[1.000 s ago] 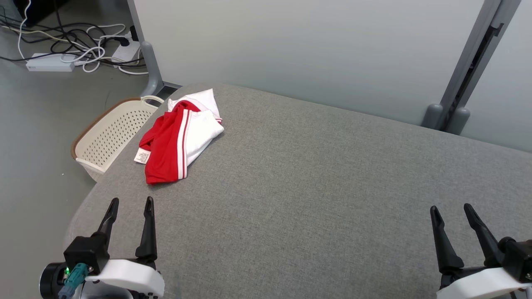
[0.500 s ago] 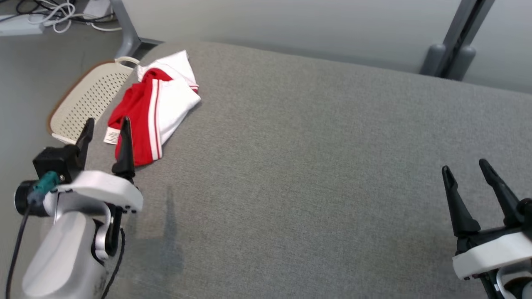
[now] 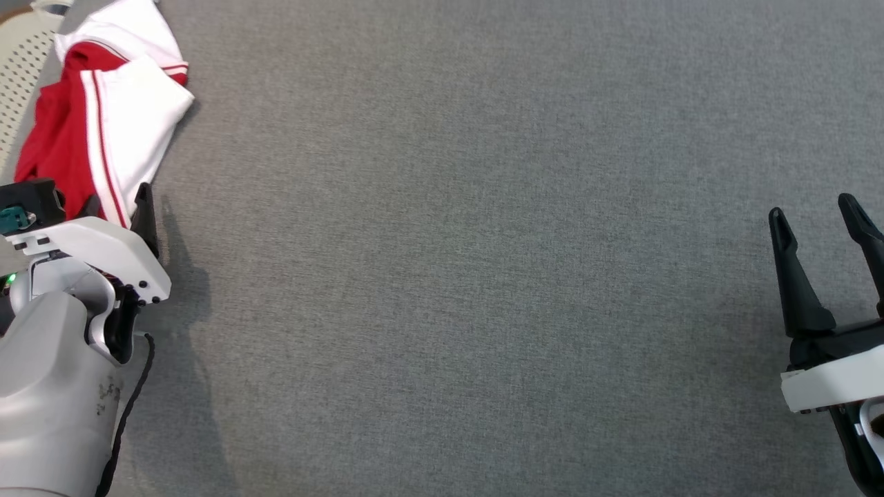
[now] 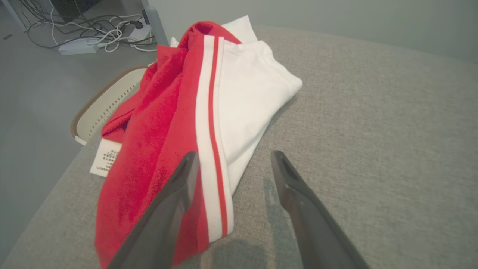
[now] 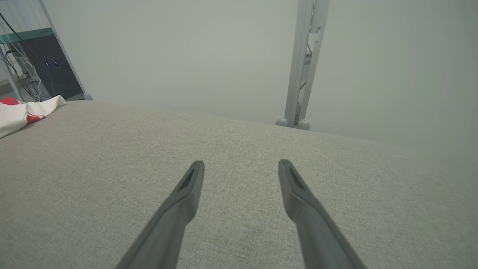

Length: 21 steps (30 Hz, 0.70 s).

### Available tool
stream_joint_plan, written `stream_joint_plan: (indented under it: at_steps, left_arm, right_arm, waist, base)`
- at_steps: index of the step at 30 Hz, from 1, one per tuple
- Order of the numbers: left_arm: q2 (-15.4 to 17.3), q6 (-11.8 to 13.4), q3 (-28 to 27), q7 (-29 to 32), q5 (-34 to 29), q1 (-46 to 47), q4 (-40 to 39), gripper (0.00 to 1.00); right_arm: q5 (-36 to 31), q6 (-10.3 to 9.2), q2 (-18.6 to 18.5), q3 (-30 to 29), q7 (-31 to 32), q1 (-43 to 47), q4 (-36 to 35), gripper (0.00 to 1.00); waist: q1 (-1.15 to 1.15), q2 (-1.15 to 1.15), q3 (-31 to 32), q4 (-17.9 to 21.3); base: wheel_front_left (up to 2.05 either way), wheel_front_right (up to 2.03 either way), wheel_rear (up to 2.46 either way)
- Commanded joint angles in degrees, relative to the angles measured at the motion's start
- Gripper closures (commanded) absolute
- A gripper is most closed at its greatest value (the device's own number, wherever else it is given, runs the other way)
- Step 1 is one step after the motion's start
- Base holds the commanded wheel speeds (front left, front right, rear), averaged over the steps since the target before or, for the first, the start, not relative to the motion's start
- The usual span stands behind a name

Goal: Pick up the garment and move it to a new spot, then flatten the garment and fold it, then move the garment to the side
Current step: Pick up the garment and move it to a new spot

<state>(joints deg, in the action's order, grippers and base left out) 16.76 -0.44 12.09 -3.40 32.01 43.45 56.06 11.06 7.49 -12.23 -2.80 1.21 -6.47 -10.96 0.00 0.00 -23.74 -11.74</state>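
Jaws of both grippers stand spread, empty. The crumpled red-and-white cloth garment [image 4: 239, 86] stretches lengthwise straight ahead of the left gripper [image 4: 231, 161]; the right gripper [image 3: 812, 206] lies well apart.

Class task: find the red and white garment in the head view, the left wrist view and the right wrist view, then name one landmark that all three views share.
Head view: garment in the upper left corner.
Left wrist view: garment large, left of centre.
Right wrist view: garment small, at the left edge.
Shared landmark: the grey fabric surface it lies on.
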Motion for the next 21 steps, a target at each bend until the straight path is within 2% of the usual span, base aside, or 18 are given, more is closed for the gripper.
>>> stream_joint_plan:
  at_steps: [1,5,6,7,8,11,17,21]
  left_arm:
    - [0.37,-0.09,-0.33,0.75,0.48,1.46,1.32,0.0]
    - [0.62,0.34,-0.68,3.63,1.43,3.64,7.32,0.0]
    - [0.35,0.26,-0.7,3.94,1.56,3.87,8.32,0.16]
    - [0.06,0.12,-0.68,3.76,1.66,4.18,9.17,0.94]
    - [-0.03,0.03,-0.56,3.56,1.7,4.42,10.0,1.0]
    - [0.08,-0.05,-0.14,1.07,0.98,5.5,11.15,1.0]
    - [1.24,-0.3,-1.9,-8.25,2.1,6.54,10.7,1.0]
    - [1.7,-0.25,-2.52,-10.64,2.04,5.62,9.48,1.0]
  right_arm:
    - [0.3,0.02,-0.43,-0.13,-0.3,-0.87,-0.5,0.0]
    - [0.51,0.01,-1.02,-0.29,-0.44,-1.96,-0.93,0.0]
    - [0.52,0.02,-1.12,-0.38,-0.44,-2.14,-0.95,0.0]
    - [0.46,0.01,-1.23,-0.49,-0.47,-2.36,-0.96,0.0]
    - [0.41,0.01,-1.25,-0.54,-0.49,-2.58,-0.95,0.0]
    - [0.29,0.01,-1.25,-0.56,-0.5,-3.03,-0.74,0.0]
    - [0.03,0.01,-0.51,-0.47,-1.31,-3.25,0.53,0.0]
    - [-0.02,0.01,0.16,-0.31,-1.96,-2.65,1.48,0.0]
  waist:
    - [0.0,0.0,-2.89,2.12]
    - [0.0,0.0,-4.97,2.57]
    - [0.0,0.0,-5.35,2.57]
    - [0.0,0.0,-5.67,2.53]
    - [0.0,0.0,-5.85,2.49]
    - [0.0,0.0,-6.09,2.39]
    - [0.0,0.0,-3.91,2.44]
    - [0.0,0.0,-1.63,2.65]
  base:
    - [0.0,0.0,0.0]
    - [0.0,0.0,0.0]
    - [0.0,0.0,0.0]
    - [0.0,0.0,0.0]
    - [0.0,0.0,0.0]
    - [0.0,0.0,0.0]
    - [0.0,0.0,0.0]
    - [0.0,0.0,0.0]
